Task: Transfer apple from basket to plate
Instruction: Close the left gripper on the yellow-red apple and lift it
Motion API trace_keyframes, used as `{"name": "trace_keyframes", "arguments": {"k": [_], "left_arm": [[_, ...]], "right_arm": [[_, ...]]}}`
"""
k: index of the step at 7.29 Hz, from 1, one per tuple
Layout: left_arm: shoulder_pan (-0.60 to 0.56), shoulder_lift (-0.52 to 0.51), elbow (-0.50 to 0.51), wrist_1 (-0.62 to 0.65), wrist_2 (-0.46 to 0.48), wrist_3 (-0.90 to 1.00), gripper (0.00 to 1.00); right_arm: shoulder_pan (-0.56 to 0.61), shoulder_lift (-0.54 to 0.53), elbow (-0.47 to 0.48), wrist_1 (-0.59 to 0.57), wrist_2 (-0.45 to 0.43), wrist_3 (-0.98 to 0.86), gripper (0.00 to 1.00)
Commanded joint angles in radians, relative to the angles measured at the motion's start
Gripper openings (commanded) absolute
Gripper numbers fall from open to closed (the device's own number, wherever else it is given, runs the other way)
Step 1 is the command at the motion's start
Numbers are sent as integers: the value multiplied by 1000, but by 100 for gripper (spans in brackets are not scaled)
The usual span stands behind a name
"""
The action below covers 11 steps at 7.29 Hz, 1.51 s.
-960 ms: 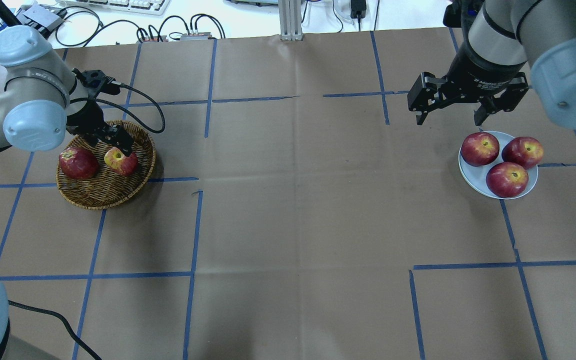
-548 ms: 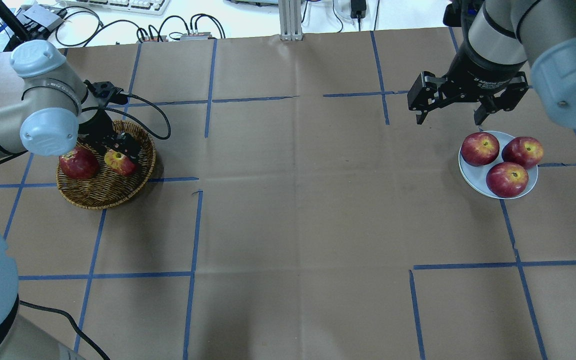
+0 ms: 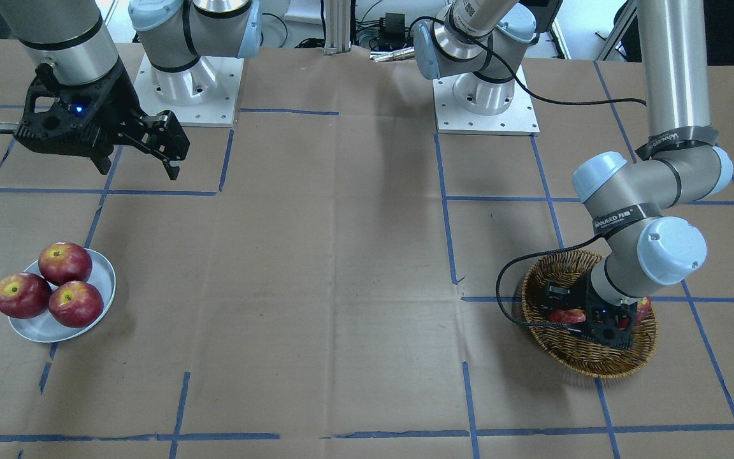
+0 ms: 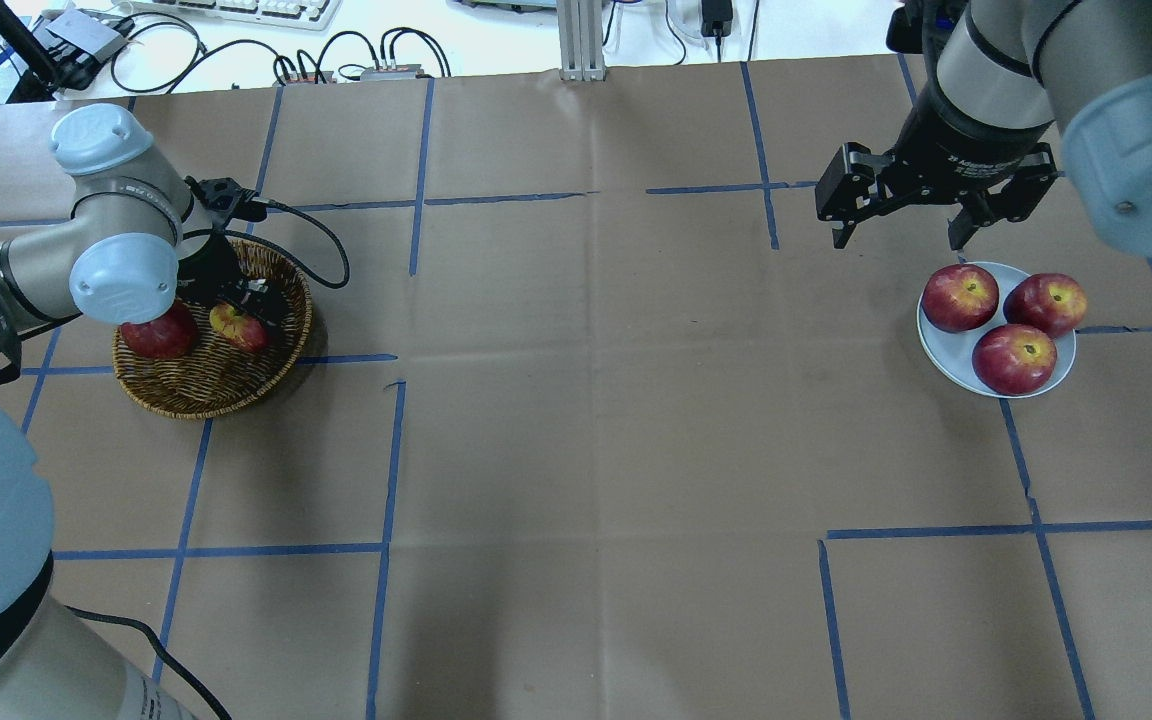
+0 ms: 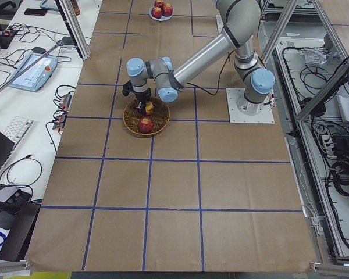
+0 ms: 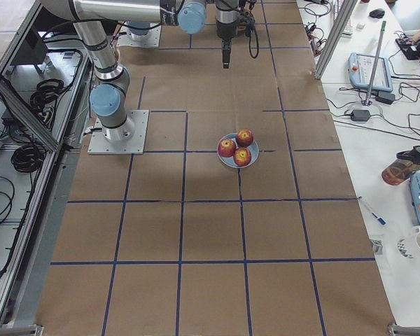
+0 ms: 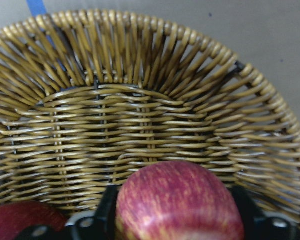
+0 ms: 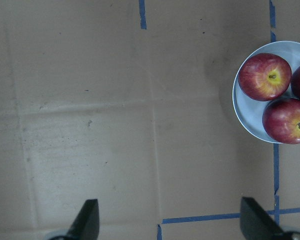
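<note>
The left jaws stood spread to either side of the apple point(image 7: 177, 200), close against its skin but not visibly squeezing. It lay in the basket point(image 7: 140, 60), just beside a darker apple point(image 4: 158, 338). I'd have closed across its widest part, gently because the skin looked slick, then lifted straight up to clear the neighbour and the wicker rim. The wrist cable point(image 4: 321, 240) looping over the rim wanted watching. The right jaws hung wide and empty above the desk point(image 4: 586, 400) near the plate point(image 4: 941, 345), where three red apples point(image 4: 1014, 358) left little bare room. The desk was brown paper gridded with blue tape; beyond its far edge lay cables and a keyboard point(image 4: 236, 10)
</note>
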Motion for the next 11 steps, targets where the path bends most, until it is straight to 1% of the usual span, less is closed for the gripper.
{"name": "trace_keyframes", "arguments": {"k": [1, 2, 3, 4, 5, 6, 7, 8, 9, 10, 11], "left_arm": [[-6, 27, 5, -15, 10, -4, 54], [-24, 76, 36, -56, 14, -42, 54], [-70, 137, 77, -150, 3, -178, 54], [-169, 155, 125, -235, 1, -304, 54], [-284, 143, 166, -279, 0, -501, 54], [-401, 126, 179, -285, -6, -690, 54], [-497, 85, 183, -266, -12, -840, 54], [-582, 14, 202, -190, -46, -959, 54], [-642, -39, 222, -157, -36, -1004, 54], [-678, -72, 222, -114, -31, -1009, 54], [-682, -98, 201, -47, -40, -1023, 54]], "right_arm": [[0, 0, 0, -2, 1, 0, 100], [-2, 0, -2, -2, 1, 0, 100], [0, 0, -2, -2, 1, 0, 100], [0, 0, -2, -2, 1, 0, 100], [0, 0, -2, -2, -1, 0, 100], [1, 0, -2, -2, 1, 0, 100], [1, 0, 0, 0, -1, 0, 100], [3, -1, 0, 0, 1, 0, 100], [3, -1, 1, 0, 1, 0, 100], [3, -1, 0, -2, 1, 0, 100], [1, -1, 1, 0, 1, 0, 100]]}}
